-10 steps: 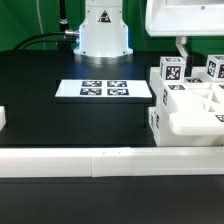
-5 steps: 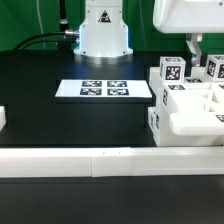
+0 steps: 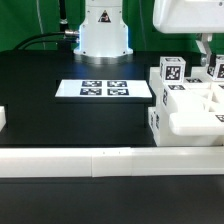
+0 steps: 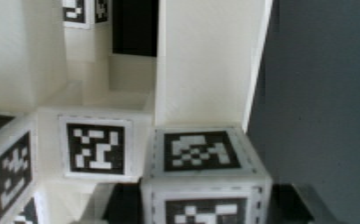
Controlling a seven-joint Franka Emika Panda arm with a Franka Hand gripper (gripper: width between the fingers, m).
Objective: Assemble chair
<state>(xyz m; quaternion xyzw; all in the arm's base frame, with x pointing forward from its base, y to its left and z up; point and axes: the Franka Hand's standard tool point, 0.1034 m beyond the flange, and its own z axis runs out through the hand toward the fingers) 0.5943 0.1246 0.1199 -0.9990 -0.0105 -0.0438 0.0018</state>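
Gripper (image 3: 207,52) hangs low over the chair (image 3: 188,100) pieces; its fingers are closed on a tagged post

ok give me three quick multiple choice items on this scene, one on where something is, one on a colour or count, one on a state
1. Where does the marker board lie in the exterior view?
A. on top of the chair pieces
B. flat on the table, to the exterior view's left of the chair pieces
C. on the border rail

2. What colour is the table?
A. black
B. white
C. wooden brown

3. How does the gripper stand?
A. resting on the marker board
B. carrying a post high over the table's middle
C. low over the chair pieces at the exterior view's right

Answers:
1. B, it lies flat, apart from the cluster.
2. A, the surface is dark throughout.
3. C, its fingers are closed on a tagged post.
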